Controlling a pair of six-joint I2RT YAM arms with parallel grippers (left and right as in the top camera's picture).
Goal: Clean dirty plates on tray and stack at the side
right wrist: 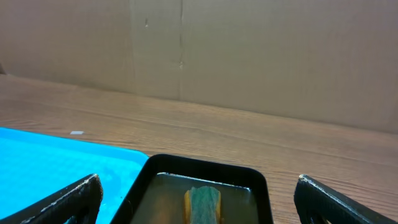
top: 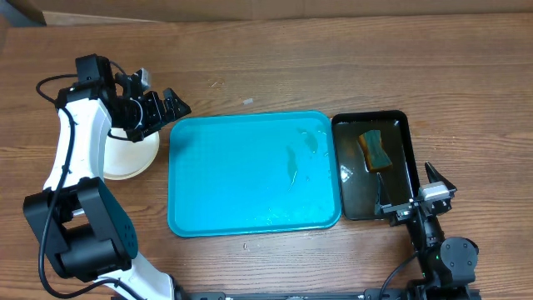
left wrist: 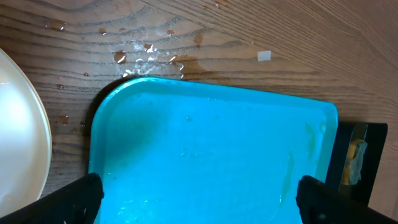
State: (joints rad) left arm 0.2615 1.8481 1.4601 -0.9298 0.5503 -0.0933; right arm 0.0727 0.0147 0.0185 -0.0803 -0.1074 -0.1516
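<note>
The turquoise tray (top: 250, 175) lies in the middle of the table with no plate on it; it is wet, with faint streaks near its right side. It also shows in the left wrist view (left wrist: 211, 155) and the right wrist view (right wrist: 56, 158). A stack of plates (top: 129, 154), white with a pale one on top, sits left of the tray; its edge shows in the left wrist view (left wrist: 22, 143). My left gripper (top: 162, 108) is open and empty above the stack's far right edge. My right gripper (top: 416, 200) is open and empty at the near right.
A glossy black tray (top: 375, 167) of murky water stands right of the turquoise tray, with a yellow-and-green sponge (top: 375, 150) lying in it; the sponge also shows in the right wrist view (right wrist: 203, 204). Water drops (left wrist: 146, 59) lie on the wood beyond the turquoise tray's far left corner.
</note>
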